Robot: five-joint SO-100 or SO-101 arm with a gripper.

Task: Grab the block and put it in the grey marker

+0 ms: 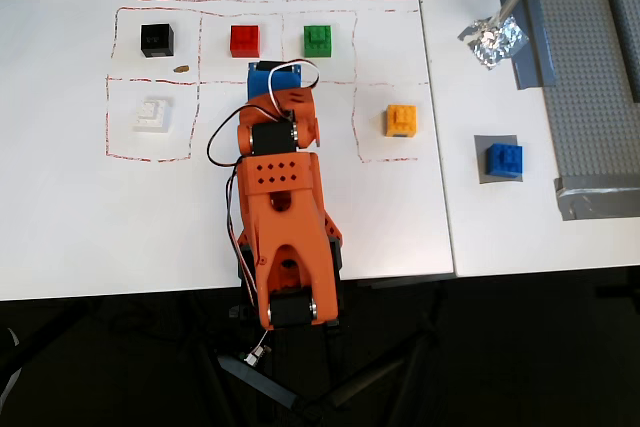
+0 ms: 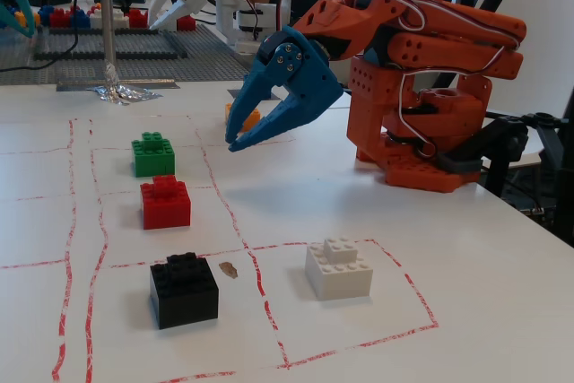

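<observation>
In the overhead view the blue block (image 1: 505, 159) rests on the dark grey marker (image 1: 483, 172) at the right, on the table beyond the white sheet's edge. Only part of the marker shows in the fixed view. My blue gripper (image 1: 264, 74) hangs over the middle of the sheet, far left of the block, just below and between the red brick (image 1: 244, 41) and the green brick (image 1: 318, 40). Seen from the side, the gripper (image 2: 232, 143) is off the table with its fingers shut and nothing between them. The orange arm is folded back over its base.
A black brick (image 1: 157, 39), a white brick (image 1: 152, 113) and an orange-yellow brick (image 1: 401, 120) sit in red-lined squares. A foil-footed pole (image 1: 493, 39), a grey tape strip (image 1: 535, 42) and a studded baseplate (image 1: 600, 77) stand at the right.
</observation>
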